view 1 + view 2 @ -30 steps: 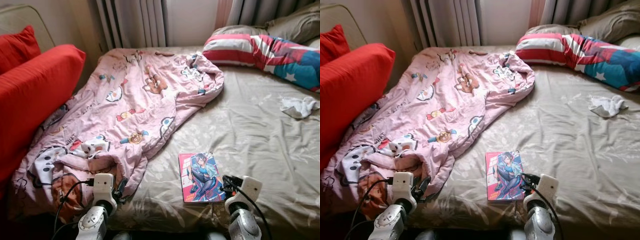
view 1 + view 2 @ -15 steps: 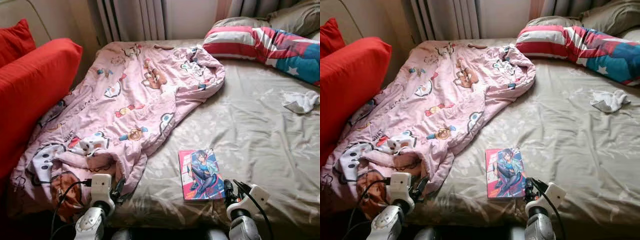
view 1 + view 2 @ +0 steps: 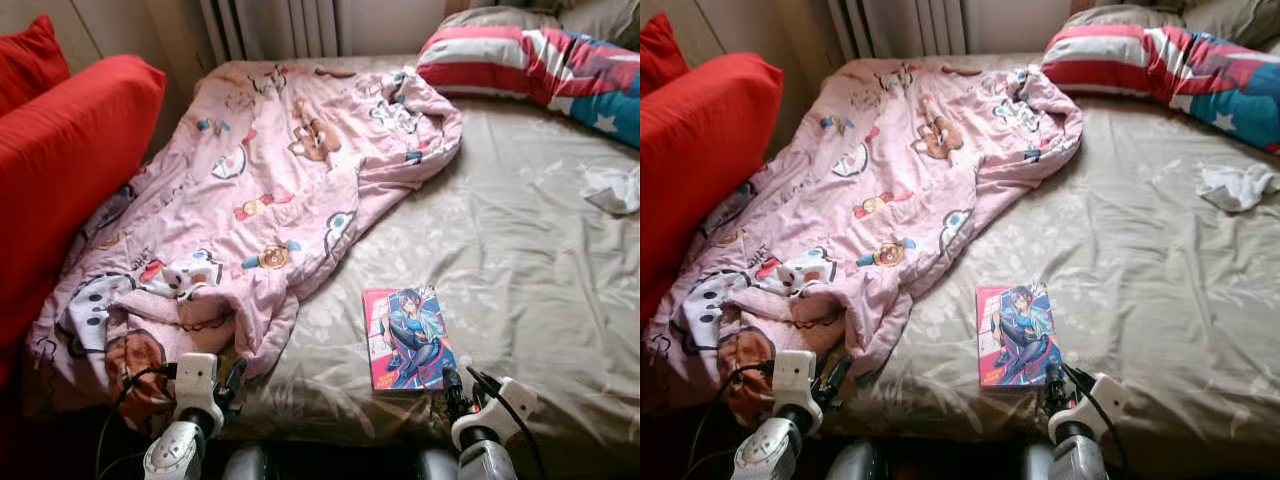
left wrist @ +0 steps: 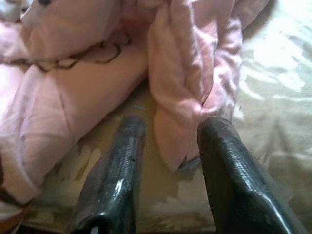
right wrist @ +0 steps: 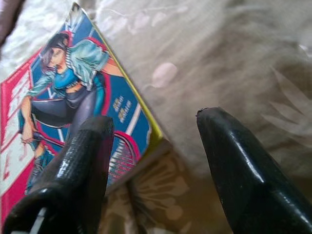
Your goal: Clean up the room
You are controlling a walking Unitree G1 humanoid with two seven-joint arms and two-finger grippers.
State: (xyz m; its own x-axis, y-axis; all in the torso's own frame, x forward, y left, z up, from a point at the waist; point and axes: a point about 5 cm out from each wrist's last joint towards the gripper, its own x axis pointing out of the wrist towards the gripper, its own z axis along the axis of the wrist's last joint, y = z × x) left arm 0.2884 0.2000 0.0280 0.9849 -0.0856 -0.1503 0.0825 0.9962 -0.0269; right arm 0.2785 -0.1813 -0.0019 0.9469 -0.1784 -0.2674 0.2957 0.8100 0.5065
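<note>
Book [image 3: 408,336] lay near bed's [image 3: 540,260] front edge; right gripper [image 5: 151,161], fingers spread astride its corner, risked creasing the cover.

On the bed [image 3: 520,240], a blanket [image 3: 260,190] covers the left side. A book [image 3: 407,338] lies near the front edge, a cloth [image 3: 612,188] at the right edge, a pillow [image 3: 540,70] at the back right corner. Cushions [image 3: 60,170] stand left of the bed.
</note>
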